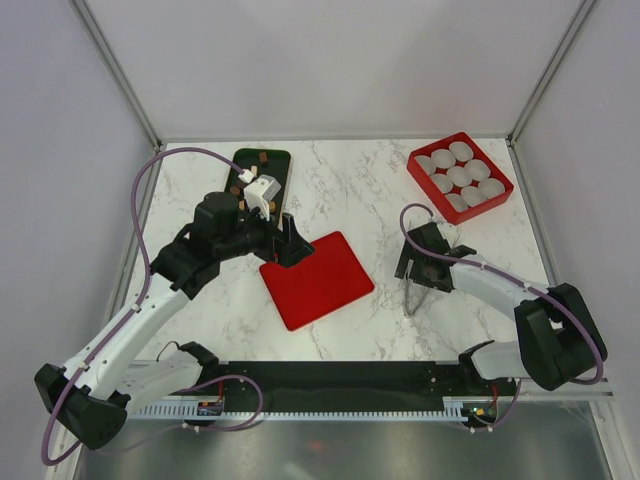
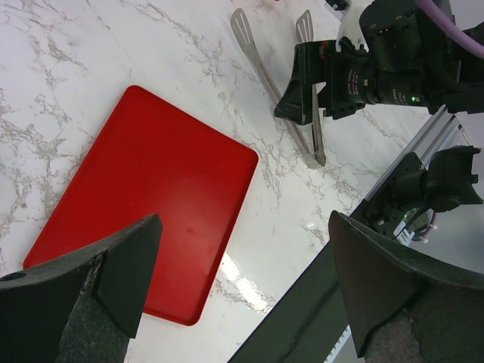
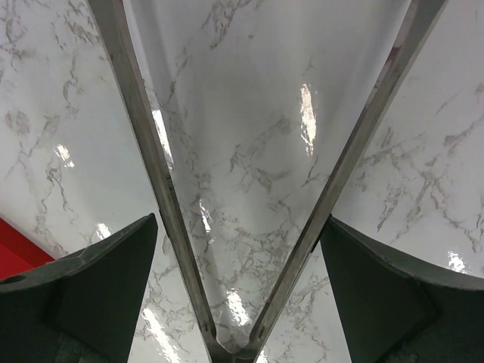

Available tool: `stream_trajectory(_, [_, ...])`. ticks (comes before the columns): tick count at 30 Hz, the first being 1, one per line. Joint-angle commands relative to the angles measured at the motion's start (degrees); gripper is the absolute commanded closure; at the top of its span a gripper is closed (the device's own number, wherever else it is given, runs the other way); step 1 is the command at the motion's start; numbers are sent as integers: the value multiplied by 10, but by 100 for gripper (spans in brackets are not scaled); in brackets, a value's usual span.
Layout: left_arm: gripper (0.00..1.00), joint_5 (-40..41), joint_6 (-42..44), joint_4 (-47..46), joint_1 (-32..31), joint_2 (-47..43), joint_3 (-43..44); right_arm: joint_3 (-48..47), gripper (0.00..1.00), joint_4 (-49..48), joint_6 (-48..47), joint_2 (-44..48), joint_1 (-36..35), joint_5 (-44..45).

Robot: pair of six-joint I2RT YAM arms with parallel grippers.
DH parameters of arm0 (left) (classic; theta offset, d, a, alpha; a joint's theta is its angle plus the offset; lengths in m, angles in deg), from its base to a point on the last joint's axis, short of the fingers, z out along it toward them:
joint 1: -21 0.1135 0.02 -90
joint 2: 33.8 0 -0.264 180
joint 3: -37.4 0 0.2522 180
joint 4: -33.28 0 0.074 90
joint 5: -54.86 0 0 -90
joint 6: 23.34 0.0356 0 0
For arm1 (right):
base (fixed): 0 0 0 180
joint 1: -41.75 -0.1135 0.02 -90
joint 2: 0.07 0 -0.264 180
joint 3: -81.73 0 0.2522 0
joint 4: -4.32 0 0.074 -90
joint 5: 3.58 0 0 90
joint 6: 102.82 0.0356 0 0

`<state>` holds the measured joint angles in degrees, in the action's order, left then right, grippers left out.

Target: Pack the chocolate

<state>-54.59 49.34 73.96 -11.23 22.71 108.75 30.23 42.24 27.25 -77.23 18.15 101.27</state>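
Not started: chocolate [image 1: 262,156] on dark tray [image 1: 278,165] behind-left of red lid [image 1: 317,280]; paper cups [image 1: 459,176] far right look empty. Both released: R pincer [image 3: 238,227] straddles tongs [image 3: 140,128], L pincer [image 2: 243,219] over lid.

chocolate [image 1: 262,156] too small, tongs [image 3: 145,136] tips cropped

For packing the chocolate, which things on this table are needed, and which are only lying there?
Needed:
- chocolates on the dark tray
- red box with white paper cups
- metal tongs, lying between the sides of the open right pincer

Only lying there, it seems:
- flat red tray, bare, near the open left pincer
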Motion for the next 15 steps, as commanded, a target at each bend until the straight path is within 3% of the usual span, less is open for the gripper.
stream_trajectory(1, [0, 8, 4, -14, 0, -9, 19, -1, 4, -14, -3, -8, -15, 46])
stream_trajectory(15, [0, 7, 4, -14, 0, -11, 19, 6, 8, -33, -1, -47, -26, 65])
